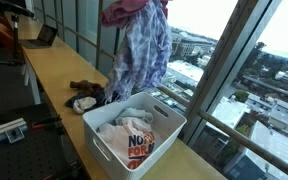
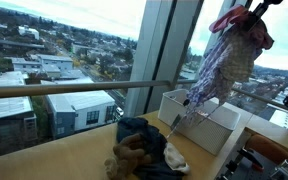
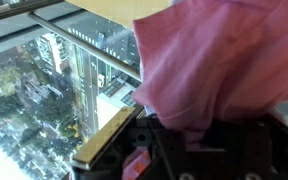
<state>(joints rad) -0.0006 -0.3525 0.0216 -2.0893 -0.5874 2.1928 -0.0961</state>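
High above the counter, my gripper (image 1: 134, 5) is shut on a bunch of clothing: a pink garment (image 3: 224, 60) and a pale patterned blue-and-white garment (image 1: 142, 50) that hangs down from it. The patterned cloth's lower end dangles just above the white plastic basket (image 1: 169, 133). In the wrist view the pink cloth hangs down to the jaws and fills the upper right of the picture. In an exterior view the same bundle (image 2: 224, 65) hangs over the basket (image 2: 199, 125). Inside the basket lies a white garment with red print (image 1: 134, 140).
A pile of dark blue, brown and white clothes (image 2: 144, 150) lies on the wooden counter (image 1: 54, 75) beside the basket. A big window with a rail (image 2: 74, 88) runs along the counter. A laptop (image 1: 46, 36) sits at the far end.
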